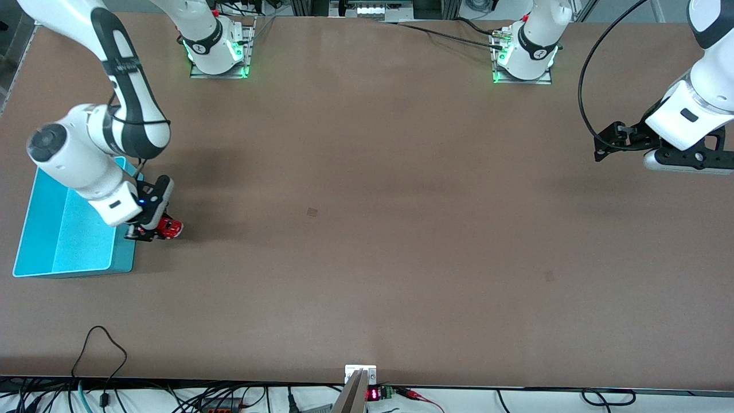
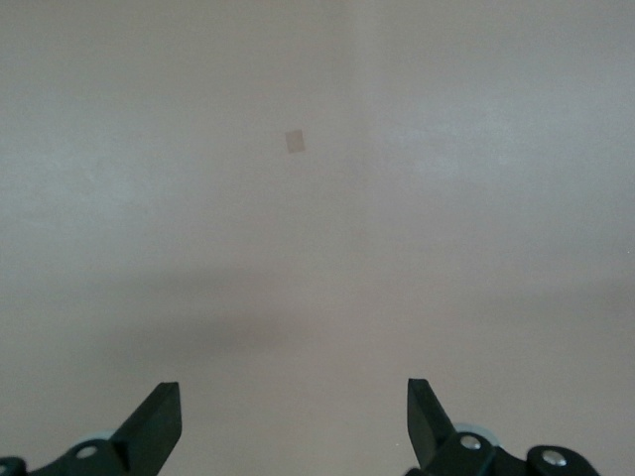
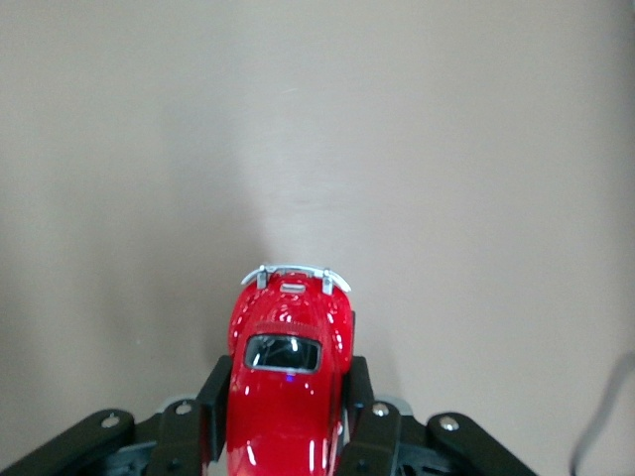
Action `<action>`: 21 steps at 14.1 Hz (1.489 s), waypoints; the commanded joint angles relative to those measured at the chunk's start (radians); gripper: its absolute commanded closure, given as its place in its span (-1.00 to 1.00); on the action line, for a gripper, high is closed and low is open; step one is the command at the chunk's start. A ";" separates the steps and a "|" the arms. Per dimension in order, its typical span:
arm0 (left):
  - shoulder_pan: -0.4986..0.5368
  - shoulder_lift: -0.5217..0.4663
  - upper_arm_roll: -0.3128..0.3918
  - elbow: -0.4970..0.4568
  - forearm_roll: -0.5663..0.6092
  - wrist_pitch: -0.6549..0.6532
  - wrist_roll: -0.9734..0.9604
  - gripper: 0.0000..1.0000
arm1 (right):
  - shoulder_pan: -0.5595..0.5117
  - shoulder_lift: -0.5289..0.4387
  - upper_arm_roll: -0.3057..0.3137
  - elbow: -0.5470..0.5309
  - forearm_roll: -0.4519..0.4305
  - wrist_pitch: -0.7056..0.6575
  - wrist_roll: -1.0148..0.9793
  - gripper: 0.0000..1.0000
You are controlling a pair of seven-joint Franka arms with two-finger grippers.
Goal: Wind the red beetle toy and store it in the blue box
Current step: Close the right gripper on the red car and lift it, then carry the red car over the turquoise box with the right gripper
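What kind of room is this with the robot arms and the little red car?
Probably a robot lab. Two arms are bolted to a big brown table, cables hang along its edge, and the right gripper clamps the red beetle toy beside the blue box.

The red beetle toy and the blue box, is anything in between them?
Nothing: in the front view the red beetle toy, shut in the right gripper, sits beside the blue box.

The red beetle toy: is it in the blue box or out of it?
Out. The red beetle toy hangs above the table beside the blue box, clamped between the right gripper's fingers; the box's visible floor is bare.
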 commanded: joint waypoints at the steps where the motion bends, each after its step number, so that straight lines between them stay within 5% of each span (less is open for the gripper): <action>1: -0.003 -0.003 -0.003 0.015 0.024 -0.018 -0.004 -1.00 | -0.063 -0.024 -0.002 -0.001 0.010 -0.004 0.201 0.85; 13: -0.003 -0.001 -0.003 0.015 0.024 -0.018 -0.004 -1.00 | -0.293 0.077 -0.018 0.090 -0.005 -0.091 0.855 1.00; 21: -0.005 -0.001 -0.003 0.017 0.024 -0.018 -0.004 -1.00 | -0.333 0.289 -0.040 0.232 -0.022 -0.102 0.897 1.00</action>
